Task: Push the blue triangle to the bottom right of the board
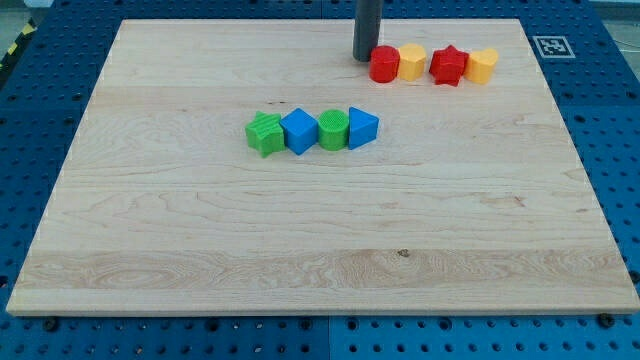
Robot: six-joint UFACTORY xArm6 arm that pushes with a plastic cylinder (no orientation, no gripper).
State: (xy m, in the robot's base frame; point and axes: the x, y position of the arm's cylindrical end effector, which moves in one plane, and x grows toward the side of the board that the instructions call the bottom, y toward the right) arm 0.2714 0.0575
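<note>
blue perforated bench (pixel 30 150) is seen beneath a pale wooden board (pixel 320 250). four blocks are set in a touching row near the board's middle: green star (pixel 265 133), blue cube (pixel 299 131), green cylinder (pixel 333 129), and blue triangle (pixel 363 128) at the row's right end. a second row lies at the view's top: red cylinder (pixel 385 64), yellow block (pixel 411 62), red star (pixel 449 65), yellow block (pixel 482 65). my tip (pixel 366 58) is placed just left of the red cylinder, well above the blue triangle. no end effector is fitted, so its state cannot be told.
</note>
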